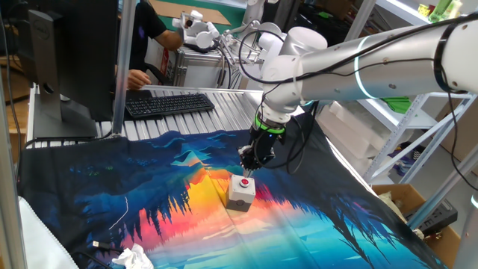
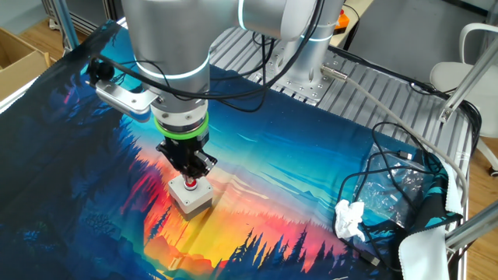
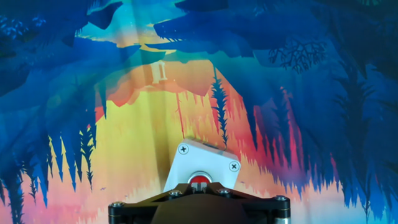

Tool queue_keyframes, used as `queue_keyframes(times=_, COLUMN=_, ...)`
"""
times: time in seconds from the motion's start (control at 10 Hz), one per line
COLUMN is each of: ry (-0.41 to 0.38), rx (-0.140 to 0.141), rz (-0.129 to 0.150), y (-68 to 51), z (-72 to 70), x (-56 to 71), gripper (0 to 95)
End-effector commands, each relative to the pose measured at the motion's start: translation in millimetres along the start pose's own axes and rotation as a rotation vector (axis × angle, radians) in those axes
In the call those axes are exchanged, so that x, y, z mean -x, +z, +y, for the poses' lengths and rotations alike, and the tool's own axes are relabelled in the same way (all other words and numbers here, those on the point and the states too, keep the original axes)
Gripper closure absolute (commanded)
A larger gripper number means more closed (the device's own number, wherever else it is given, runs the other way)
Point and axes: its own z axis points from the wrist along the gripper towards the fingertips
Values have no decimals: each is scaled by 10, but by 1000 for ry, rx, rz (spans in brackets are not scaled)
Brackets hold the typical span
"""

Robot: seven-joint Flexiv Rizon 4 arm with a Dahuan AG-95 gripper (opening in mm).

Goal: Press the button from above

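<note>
The button (image 1: 244,181) is a small red cap on top of a light grey box (image 1: 240,196) that stands on the colourful cloth. It also shows in the other fixed view (image 2: 190,184) and at the bottom of the hand view (image 3: 199,180). My gripper (image 1: 249,166) points straight down, directly over the red cap, with its tips at or just above it (image 2: 189,176). In the hand view the two fingertips (image 3: 199,185) sit together over the red cap with only a hairline between them, so the gripper is shut and holds nothing. I cannot tell whether the tips touch the cap.
The cloth (image 1: 149,194) covers the table. A keyboard (image 1: 168,103), a monitor (image 1: 67,60) and a person (image 1: 146,30) are at the back. Crumpled white paper (image 2: 350,220) and a tangle of cables (image 2: 405,175) lie at the cloth's edge.
</note>
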Motion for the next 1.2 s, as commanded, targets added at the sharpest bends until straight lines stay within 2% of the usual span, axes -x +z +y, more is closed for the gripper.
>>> queue_keyframes(times=0.1, ry=0, rx=0, rz=-1, y=26, z=6, x=3, gripper=950)
queue_keyframes(times=1.2, ry=-1, rx=0, rz=-6, y=147, z=10, x=4, gripper=950)
